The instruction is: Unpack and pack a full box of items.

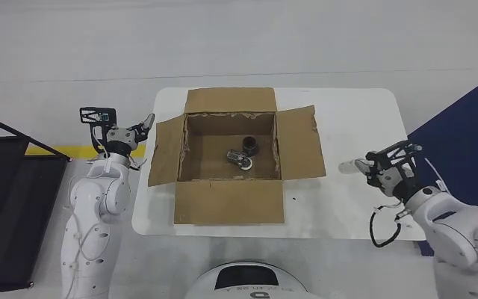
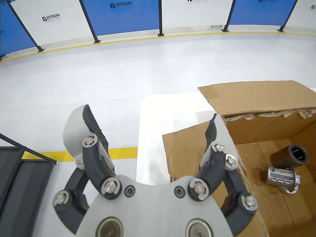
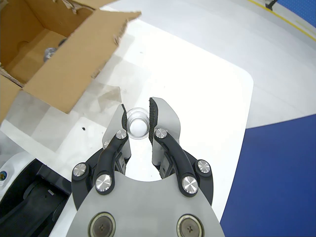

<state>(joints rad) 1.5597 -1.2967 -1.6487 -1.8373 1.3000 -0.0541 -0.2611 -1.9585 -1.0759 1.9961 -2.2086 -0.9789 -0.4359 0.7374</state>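
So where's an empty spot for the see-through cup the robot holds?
Try the bare white table between the side flap of the open brown cardboard box and the table's rounded edge, under the right gripper holding the clear round cup. Inside the box the corners are bare; the middle is crowded by a dark metal cylinder and a silver metal fitting.

The box [image 1: 230, 202] is plain brown cardboard, the table [image 1: 351, 119] white. The cylinder [image 2: 288, 155] is dark, near black; the slotted part [image 2: 281, 179] shiny silver. The cup [image 3: 138, 124] is clear. The left tool [image 2: 150, 122] and the right tool [image 3: 137, 102] have silver-grey plates, black links and black ribbed pads. The floor [image 2: 123, 75] is pale grey with a yellow line [image 2: 123, 152]
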